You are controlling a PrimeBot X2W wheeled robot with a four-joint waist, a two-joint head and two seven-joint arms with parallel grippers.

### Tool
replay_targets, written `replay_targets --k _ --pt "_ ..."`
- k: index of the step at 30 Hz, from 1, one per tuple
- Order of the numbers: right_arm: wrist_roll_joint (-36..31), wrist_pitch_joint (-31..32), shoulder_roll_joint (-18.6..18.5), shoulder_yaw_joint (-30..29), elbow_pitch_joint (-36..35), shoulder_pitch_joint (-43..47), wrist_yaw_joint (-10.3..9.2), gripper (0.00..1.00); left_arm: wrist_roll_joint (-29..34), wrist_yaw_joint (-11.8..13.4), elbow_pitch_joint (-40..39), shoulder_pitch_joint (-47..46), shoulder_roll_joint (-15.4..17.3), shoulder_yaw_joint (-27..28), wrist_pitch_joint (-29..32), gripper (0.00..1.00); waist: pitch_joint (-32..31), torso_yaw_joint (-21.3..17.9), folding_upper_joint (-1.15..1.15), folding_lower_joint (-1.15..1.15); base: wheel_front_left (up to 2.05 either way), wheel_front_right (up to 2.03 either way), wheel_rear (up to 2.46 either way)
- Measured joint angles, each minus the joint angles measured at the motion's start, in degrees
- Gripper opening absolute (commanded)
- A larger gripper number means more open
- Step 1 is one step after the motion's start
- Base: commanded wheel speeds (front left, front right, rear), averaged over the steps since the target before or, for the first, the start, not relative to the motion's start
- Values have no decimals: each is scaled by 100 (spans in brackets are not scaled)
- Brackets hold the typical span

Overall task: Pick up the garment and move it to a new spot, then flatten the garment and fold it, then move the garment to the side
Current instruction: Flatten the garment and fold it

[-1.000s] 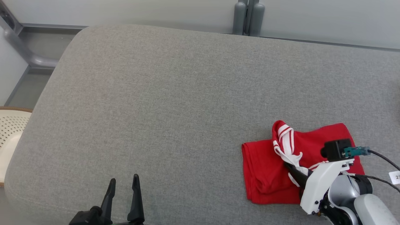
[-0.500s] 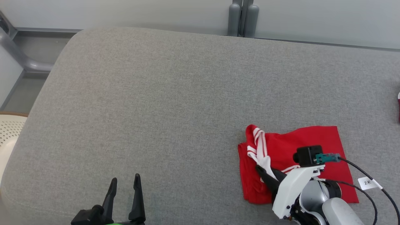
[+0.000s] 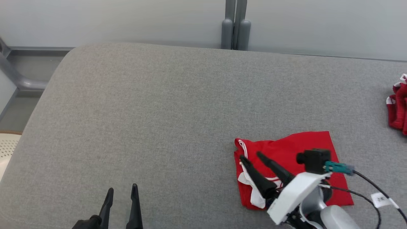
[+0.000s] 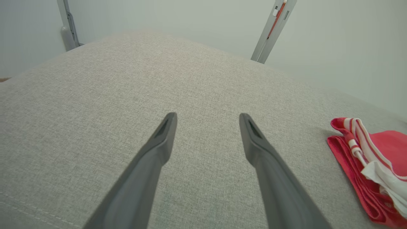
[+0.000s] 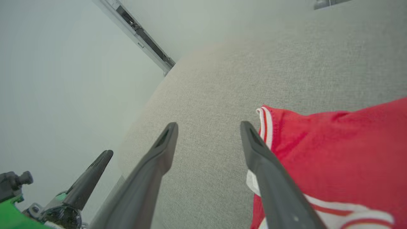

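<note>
- A wide grey fabric cushion (image 3: 165,121) takes up most of the head view, with a pale grey wall (image 3: 127,22) and a grey upright post (image 3: 235,28) behind it.
- The garment (image 3: 295,149), red with white stripes, lies folded into a rough rectangle on the cushion at the lower right of the head view. Its white-trimmed edge is bunched along its left side.
- The right gripper (image 3: 251,156) reaches in from the lower right corner over the left part of the garment. Its two dark fingers (image 3: 257,176) are spread apart with nothing held between them. They do not touch the cloth.
- In the right wrist view, bare grey cushion shows in the gap between those fingers, and one finger crosses the garment's striped edge.
- A small black camera (image 3: 314,157) with a teal plug sits on the right wrist, and a black cable (image 3: 365,183) with a white tag (image 3: 380,199) trails from it.
- The left gripper (image 3: 122,188) rises from the bottom edge at the lower left, well apart from the garment. Its fingers (image 3: 135,203) are spread apart and empty above bare cushion.
- In the left wrist view the garment lies at the far right edge.
- A second red garment (image 3: 397,108), folded, lies at the right edge of the cushion.
- A cream perforated object (image 3: 6,146) shows at the left edge, beside the cushion.
</note>
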Motion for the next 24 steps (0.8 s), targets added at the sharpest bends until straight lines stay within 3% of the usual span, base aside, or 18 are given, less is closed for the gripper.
replay_targets --k 5,7,11,16,24 --pt "-497 -1184 -667 -464 -268 450 0 100 121 -7 -54 127 -1 170 0 100 -231 -136 0 0 0 0 0" --pt "-887 -1647 -948 -815 -119 684 0 100 133 -8 -75 190 0 211 1 100 -323 -209 0 0 0 0 0" --pt "-1605 -2371 -1173 -1497 456 974 0 100 163 -25 -114 205 0 244 0 100 -445 -356 0 0 0 0 0" --pt "-2461 -2670 -1056 -2163 1072 1101 0 100 416 -51 -118 221 -1 374 0 100 -558 -475 0 0 0 0 0" --pt "-3370 -2694 -703 -2582 555 1427 3 100 957 -254 -214 280 0 501 0 100 -575 -434 0 0 0 0 0"
